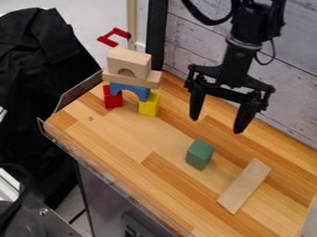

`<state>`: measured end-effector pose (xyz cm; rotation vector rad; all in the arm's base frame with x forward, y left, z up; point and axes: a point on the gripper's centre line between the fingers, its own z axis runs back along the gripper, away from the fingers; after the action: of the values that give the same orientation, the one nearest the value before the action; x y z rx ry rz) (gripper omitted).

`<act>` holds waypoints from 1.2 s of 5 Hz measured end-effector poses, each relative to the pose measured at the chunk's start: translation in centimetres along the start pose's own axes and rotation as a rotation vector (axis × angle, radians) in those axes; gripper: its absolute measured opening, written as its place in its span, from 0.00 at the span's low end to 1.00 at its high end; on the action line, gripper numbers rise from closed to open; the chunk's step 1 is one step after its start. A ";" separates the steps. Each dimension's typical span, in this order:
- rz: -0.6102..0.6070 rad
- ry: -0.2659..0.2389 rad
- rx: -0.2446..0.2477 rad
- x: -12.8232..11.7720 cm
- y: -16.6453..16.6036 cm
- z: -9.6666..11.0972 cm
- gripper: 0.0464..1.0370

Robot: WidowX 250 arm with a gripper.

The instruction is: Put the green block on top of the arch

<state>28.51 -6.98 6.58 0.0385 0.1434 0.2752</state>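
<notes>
Released and empty, the claw [217, 124] hangs at one o'clock from the block [199, 154] on the tabletop [117, 132]. Grasping comes first: it needs to lower around the block, then carry it toward eleven o'clock, onto the arch [127, 60]

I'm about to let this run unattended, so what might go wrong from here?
The wooden arch might topple when loaded: it sits on a plank over a blue arch that bridges a separate red block and yellow block. The claw, open wide, might also bump it while setting down the green block.
</notes>
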 end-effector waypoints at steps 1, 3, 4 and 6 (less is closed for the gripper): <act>-0.244 -0.060 0.027 -0.6 -0.2 -0.4 0.96; -0.375 -0.002 0.034 0.8 0.1 -3.3 0.96; -0.347 0.137 0.037 1.9 0.4 -5.6 0.96; -0.237 0.171 -0.007 1.4 1.3 -6.9 0.96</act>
<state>28.46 -5.25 -0.35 -0.0094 0.3147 0.0418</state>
